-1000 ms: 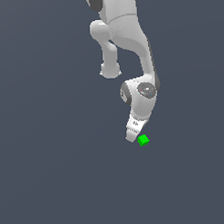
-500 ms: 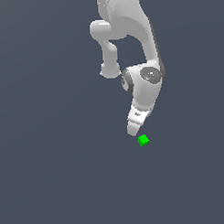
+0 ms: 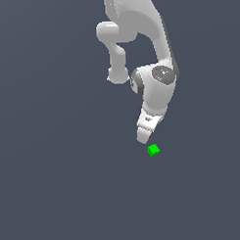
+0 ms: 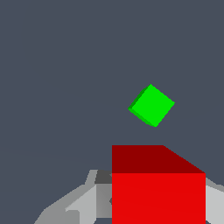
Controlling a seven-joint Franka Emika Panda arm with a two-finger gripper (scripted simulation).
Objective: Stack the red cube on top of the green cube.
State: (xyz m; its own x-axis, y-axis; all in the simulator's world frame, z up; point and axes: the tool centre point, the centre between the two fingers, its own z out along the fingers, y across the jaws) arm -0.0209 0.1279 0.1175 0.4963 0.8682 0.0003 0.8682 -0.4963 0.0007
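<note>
Exterior view, read from its left to its right: the plain dark grey-blue floor (image 3: 50, 183) fills the frame; the white arm (image 3: 157, 86) enters from the upper edge near the middle, bends at a rounded joint, and reaches down to the gripper (image 3: 144, 137), whose tip is low over the floor. A thin sliver of the red cube (image 3: 151, 134) shows at the gripper's tip on the side toward the exterior view's right. The green cube (image 3: 153, 150) rests on the floor just below and slightly to the exterior view's right of the tip, near it, with a narrow strip of floor visible between them. Wrist view: the red cube (image 4: 158, 192) appears large and close to the camera, its bright front face and darker top face both visible, seated between pale grey fingers (image 4: 72, 205) that flank it on either side; the jaws are closed against this cube and hold it clear of the floor. The green cube (image 4: 152, 105) lies farther from the camera on the floor (image 4: 57, 78), rotated so that one corner points toward the camera and not squared with the red cube's faces. The two cubes are apart, and the red cube is not on the green one.
</note>
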